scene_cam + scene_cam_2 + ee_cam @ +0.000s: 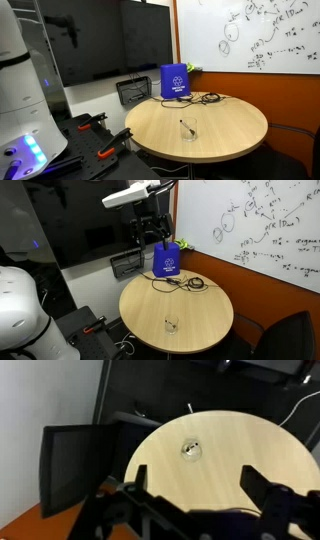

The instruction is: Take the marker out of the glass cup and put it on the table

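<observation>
— Where is the thin dark marker [184, 125]?
— Leaning at a slant in the small clear glass cup [172, 326], on the round wooden table [205, 320], well apart from the blue box [166, 260].
— The black gripper [150, 235]?
— High above that box, fingers wide, empty.

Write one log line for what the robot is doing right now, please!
step: before grasp | jaws: open, empty, raised well clear of glass cup | marker: inside glass cup | glass cup: upright on table

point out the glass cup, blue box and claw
glass cup [188, 130], an exterior view, its clear wall
blue box [175, 81], an exterior view, its front face
claw [150, 240], an exterior view, between its fingertips
</observation>
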You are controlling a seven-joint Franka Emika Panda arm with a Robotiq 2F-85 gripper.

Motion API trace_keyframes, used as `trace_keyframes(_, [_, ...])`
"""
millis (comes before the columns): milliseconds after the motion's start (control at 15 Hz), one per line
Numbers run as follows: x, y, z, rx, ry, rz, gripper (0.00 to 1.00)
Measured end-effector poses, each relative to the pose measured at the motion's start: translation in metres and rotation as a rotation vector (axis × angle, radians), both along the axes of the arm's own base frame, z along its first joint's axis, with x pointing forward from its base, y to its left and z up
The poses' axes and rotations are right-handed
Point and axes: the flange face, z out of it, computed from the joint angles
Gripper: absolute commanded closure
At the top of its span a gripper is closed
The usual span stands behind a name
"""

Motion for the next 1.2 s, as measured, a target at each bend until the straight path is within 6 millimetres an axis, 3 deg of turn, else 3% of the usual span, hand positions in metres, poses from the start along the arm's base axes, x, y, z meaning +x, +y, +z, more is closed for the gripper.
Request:
trace_keyframes(600, [0.0, 0.0, 0.0, 0.0, 0.0, 0.0, 0.0])
trace_keyframes(733, [0.002, 0.002, -0.008, 0.019, 0.013, 0.002, 0.0])
trace_keyframes(867, [0.008, 0.009, -0.032, 0.064, 0.054, 0.01, 0.0])
trace_keyframes(1200, [0.046, 0.021, -0.128, 0.204, 0.075, -0.016, 0.0])
